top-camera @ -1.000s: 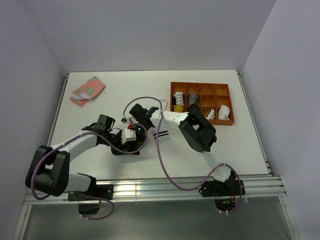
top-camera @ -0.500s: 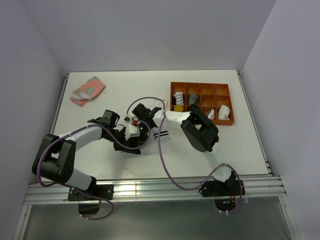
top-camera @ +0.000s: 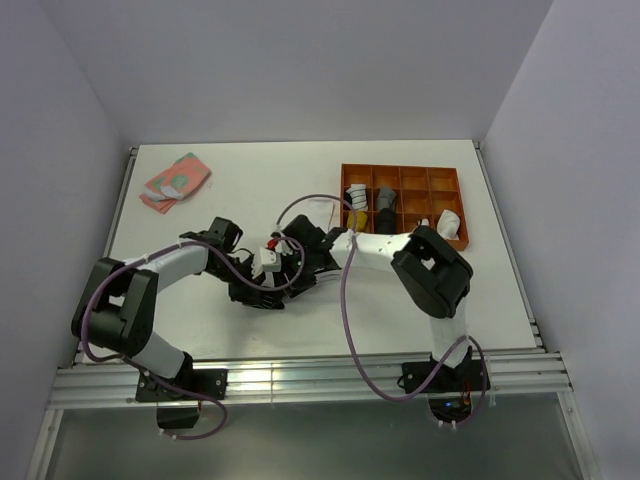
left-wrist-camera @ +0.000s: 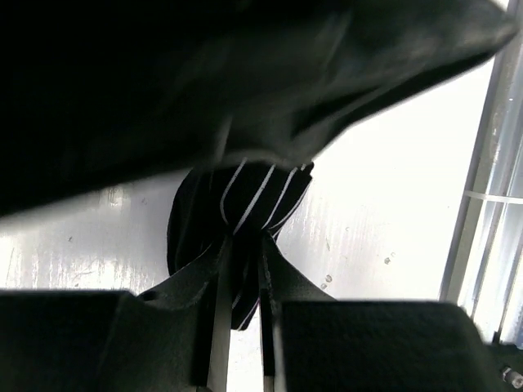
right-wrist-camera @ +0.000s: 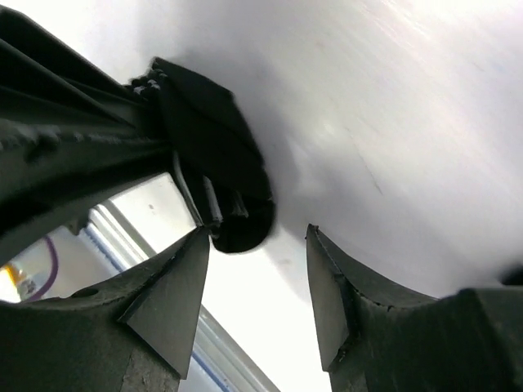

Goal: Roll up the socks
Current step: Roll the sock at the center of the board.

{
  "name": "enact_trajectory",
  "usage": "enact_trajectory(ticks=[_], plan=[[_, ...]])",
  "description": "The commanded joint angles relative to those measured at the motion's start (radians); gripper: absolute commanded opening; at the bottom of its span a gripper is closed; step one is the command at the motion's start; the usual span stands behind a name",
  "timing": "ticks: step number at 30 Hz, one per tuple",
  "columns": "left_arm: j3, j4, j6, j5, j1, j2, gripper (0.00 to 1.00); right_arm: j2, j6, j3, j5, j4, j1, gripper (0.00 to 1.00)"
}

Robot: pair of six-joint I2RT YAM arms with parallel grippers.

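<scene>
The black sock with thin white stripes (left-wrist-camera: 245, 200) is bunched on the white table and pinched between my left gripper's (left-wrist-camera: 243, 273) two fingers, which are shut on it. In the right wrist view the same sock (right-wrist-camera: 221, 163) is a dark bundle just beyond my right gripper (right-wrist-camera: 257, 237), which is open and empty, with its left fingertip beside the sock. In the top view both grippers meet mid-table, left (top-camera: 268, 277) and right (top-camera: 300, 258), and they hide the sock. The pink sock with teal patches (top-camera: 175, 181) lies at the far left.
An orange compartment tray (top-camera: 402, 171) stands at the back right and holds several rolled socks, one of them white with black bands (top-camera: 355, 194). Purple cables (top-camera: 345, 300) loop over the table near both arms. The table's metal front rail (top-camera: 300, 375) is close behind the arms.
My right arm has shifted slightly right, its gripper still close to the left one. The left gripper has shifted slightly right. The striped sock, partly visible on the table before, is now covered.
</scene>
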Motion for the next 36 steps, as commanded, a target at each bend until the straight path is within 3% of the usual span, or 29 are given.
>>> enact_trajectory(ticks=[1, 20, 31, 36], plan=[[0.003, -0.106, 0.029, -0.004, -0.008, 0.033, 0.07, -0.106, 0.063, -0.059, 0.132, 0.095, 0.001, 0.59], [0.077, -0.202, 0.043, 0.020, -0.004, 0.093, 0.02, -0.296, 0.172, -0.222, 0.518, 0.058, -0.024, 0.59], [0.186, -0.324, 0.054, 0.034, 0.003, 0.213, 0.02, -0.556, 0.172, -0.441, 0.627, 0.259, -0.008, 0.58], [0.259, -0.411, 0.073, 0.057, 0.006, 0.309, 0.02, -0.605, 0.102, -0.482, 0.711, 0.322, 0.074, 0.58]])
